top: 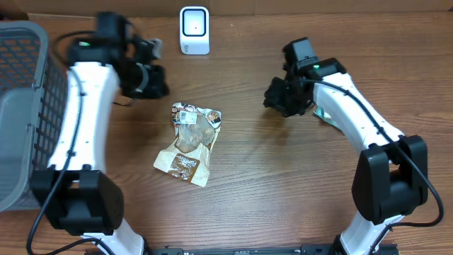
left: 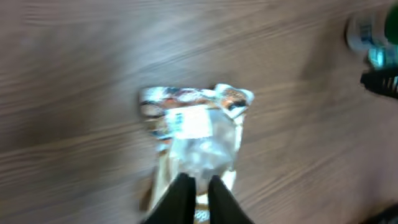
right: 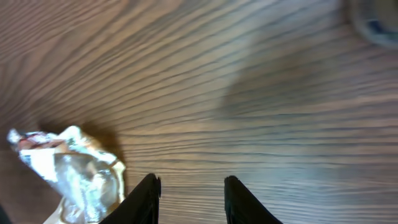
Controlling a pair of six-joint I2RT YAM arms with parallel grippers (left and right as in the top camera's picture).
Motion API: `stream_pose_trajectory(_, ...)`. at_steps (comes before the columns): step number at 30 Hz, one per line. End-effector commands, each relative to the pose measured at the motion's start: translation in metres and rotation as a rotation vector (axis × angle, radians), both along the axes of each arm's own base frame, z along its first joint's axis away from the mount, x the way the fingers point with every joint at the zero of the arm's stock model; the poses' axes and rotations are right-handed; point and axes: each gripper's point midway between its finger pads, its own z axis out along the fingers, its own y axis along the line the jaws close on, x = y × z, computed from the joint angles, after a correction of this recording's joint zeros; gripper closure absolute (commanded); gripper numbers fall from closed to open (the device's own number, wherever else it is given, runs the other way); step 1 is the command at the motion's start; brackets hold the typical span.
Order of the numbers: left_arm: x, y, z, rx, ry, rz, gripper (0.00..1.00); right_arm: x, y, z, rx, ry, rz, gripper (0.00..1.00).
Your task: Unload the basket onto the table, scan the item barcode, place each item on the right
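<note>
Fingers of the left gripper were pressed together on nothing, poised above the snack packet; the right gripper stood spread and empty. The packet lay flat near the middle of the bench, white label up, well short of the scanner at the far edge. Shut like that, the fingers would likely shove the slick wrapper or crease its label. The basket at the left edge showed nothing inside.

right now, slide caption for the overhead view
Snack packet lies on the wooden table, white scanner beyond it, grey basket at left.
</note>
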Motion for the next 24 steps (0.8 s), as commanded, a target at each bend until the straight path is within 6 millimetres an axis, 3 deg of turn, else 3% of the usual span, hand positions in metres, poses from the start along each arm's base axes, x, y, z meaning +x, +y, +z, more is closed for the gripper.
stream_pose_trajectory(1,-0.012,-0.033,-0.029,-0.016,0.058,-0.037,0.96,-0.007,0.000,-0.003,0.003,0.011,0.021,0.68)
stream_pose_trajectory(7,-0.022,-0.061,-0.066,0.004,0.065,-0.077,0.96,-0.010,0.001,-0.006,0.001,0.023,0.027,0.68)
stream_pose_trajectory(18,-0.022,-0.046,-0.113,0.065,0.049,-0.041,0.96,-0.015,0.013,-0.006,0.001,0.022,0.058,0.68)
stream_pose_trajectory(24,-0.024,-0.038,-0.153,0.117,0.116,-0.032,0.96,-0.024,0.027,-0.006,0.000,0.029,0.097,0.67)
